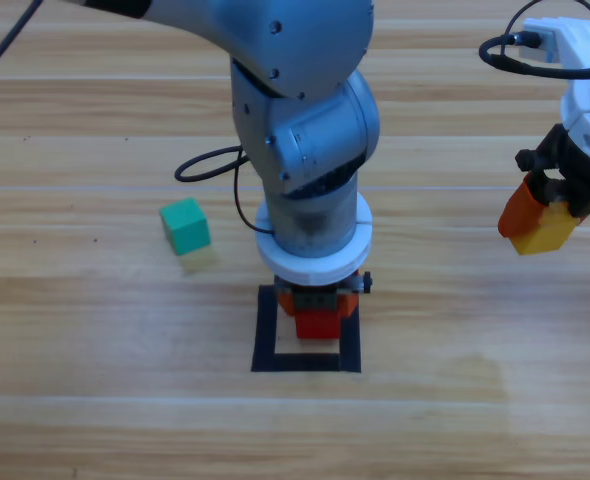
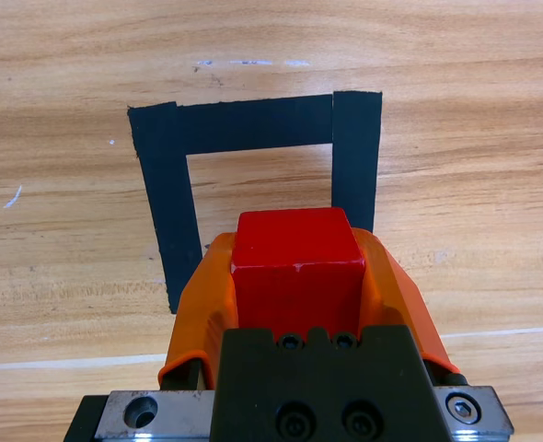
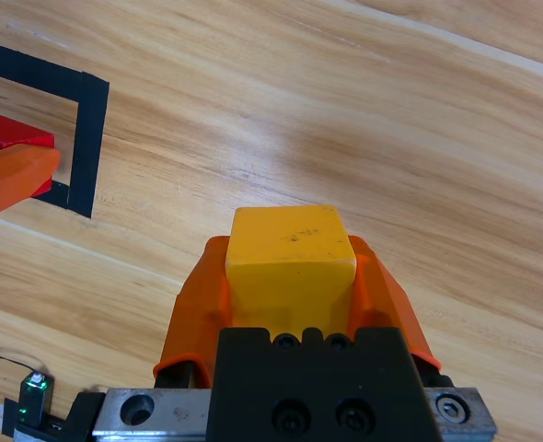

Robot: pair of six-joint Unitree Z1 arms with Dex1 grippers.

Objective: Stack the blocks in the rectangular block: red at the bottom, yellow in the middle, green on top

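Two grey arms are seen over the wooden table [image 1: 95, 330], the largest thing in view. The left arm [image 1: 295, 110] comes down from the top edge to the middle of the high view, and its bulk hides most of the left gripper [image 1: 318, 305]. The right arm [image 1: 585, 90] is held at the right edge, well apart from the tape.

The square outline of black tape [image 1: 266, 335] lies directly under the left gripper's jaws; in the left wrist view its far corner and two sides [image 2: 253, 124] are seen ahead of the jaws, with bare wood inside. The near part of the outline is hidden by the gripper.

The left gripper [image 2: 299, 276] is closed on the red cube [image 2: 296, 262], which is clamped between the two orange jaws and held over the inside of the outline; whether the cube touches the wood cannot be told. In the high view the red cube [image 1: 317, 322] shows just below the wrist, inside the tape.

The right gripper [image 3: 292, 276] is closed on the yellow cube [image 3: 290, 253], gripped between its jaws. In the high view the yellow cube [image 1: 547, 230] hangs at the jaws of the right gripper [image 1: 537, 222], above bare wood.

The teal-green cube [image 1: 185, 226] sits alone on the table, to the left of the left gripper's jaws and outside the tape.
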